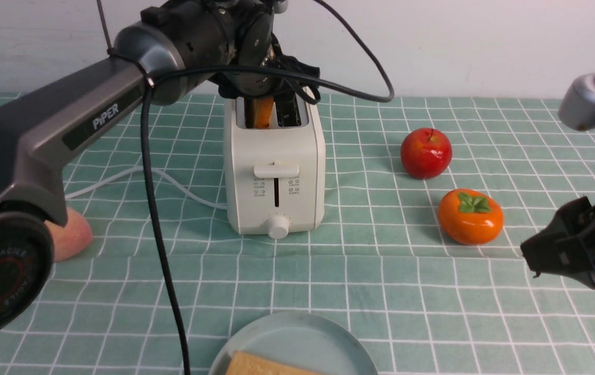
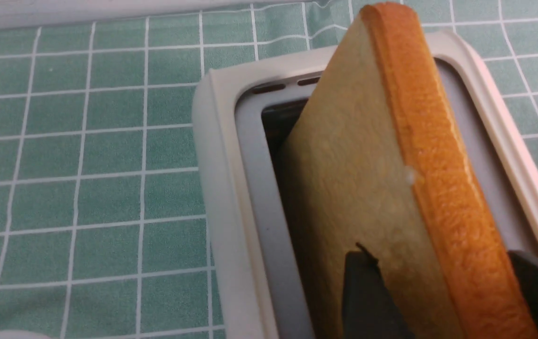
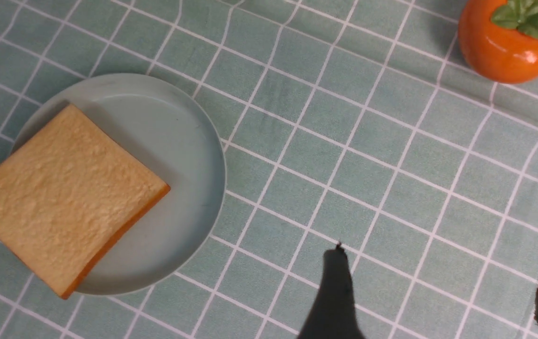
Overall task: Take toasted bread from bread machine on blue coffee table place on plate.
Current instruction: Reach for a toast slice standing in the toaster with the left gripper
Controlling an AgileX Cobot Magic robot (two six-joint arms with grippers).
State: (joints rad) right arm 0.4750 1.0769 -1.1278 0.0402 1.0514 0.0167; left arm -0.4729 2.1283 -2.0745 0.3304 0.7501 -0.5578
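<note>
Two toasted bread slices: one slice (image 2: pixel 372 188) stands in the bread machine (image 1: pixel 275 172), upper centre, left pincer (image 2: pixel 438 263) straddling it, grip unclear; the right wrist view alone shows the other slice (image 3: pixel 61 197) whole on the plate (image 3: pixel 184 141), right pincer (image 3: pixel 447 245) spread.

Front view: plate (image 1: pixel 352 349) cut by the lower edge, only a strip of the plated slice (image 1: pixel 271 366) showing; pinkish fruit (image 1: pixel 71 237) partly behind the left arm (image 1: pixel 68 125); toaster (image 1: pixel 276 172) lettering too small to read. Slotted slice (image 1: pixel 263 112) shows only as an orange sliver under the wrist. Left wrist view: left gripper (image 2: pixel 452 292) seen only as two dark fingertips (image 2: pixel 367 301) flanking that slice, cut off by the frame edge; firm contact cannot be told.
</note>
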